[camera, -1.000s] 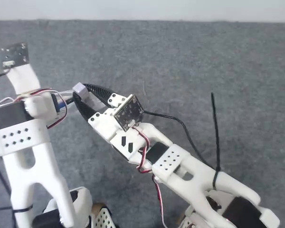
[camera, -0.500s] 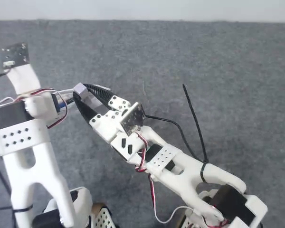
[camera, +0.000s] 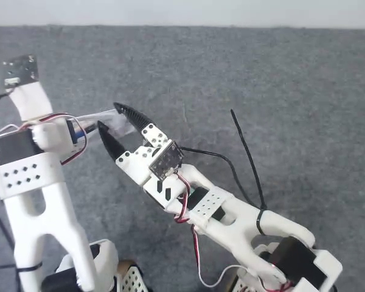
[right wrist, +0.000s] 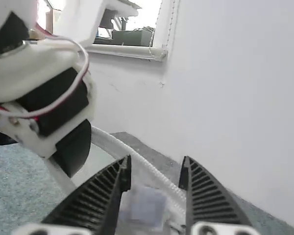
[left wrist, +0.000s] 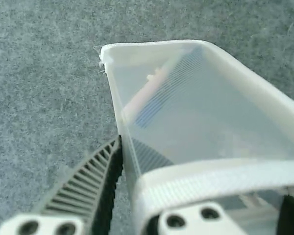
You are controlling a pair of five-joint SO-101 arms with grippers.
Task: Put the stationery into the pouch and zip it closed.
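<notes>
The translucent pouch (left wrist: 201, 117) hangs above the grey table, and my left gripper (left wrist: 130, 161) is shut on its edge. Through its wall show a pinkish pen (left wrist: 147, 93) and something blue-lined. In the high view the pouch (camera: 103, 123) sticks out from the left arm towards the middle. My right gripper (camera: 108, 117) stands open around the pouch's end, one black finger on each side. In the right wrist view a pale grey block shows in the gap of the right gripper (right wrist: 156, 164), touching neither finger clearly.
The grey felt-like table surface (camera: 261, 73) spreads wide around both arms. A black cable (camera: 246, 158) stands up from the right arm. The left arm's white body (camera: 30, 176) fills the near left.
My right gripper was shut on the grey block one second ago; its fingers have since spread apart. The right arm has shifted slightly and its cable has swung left.
</notes>
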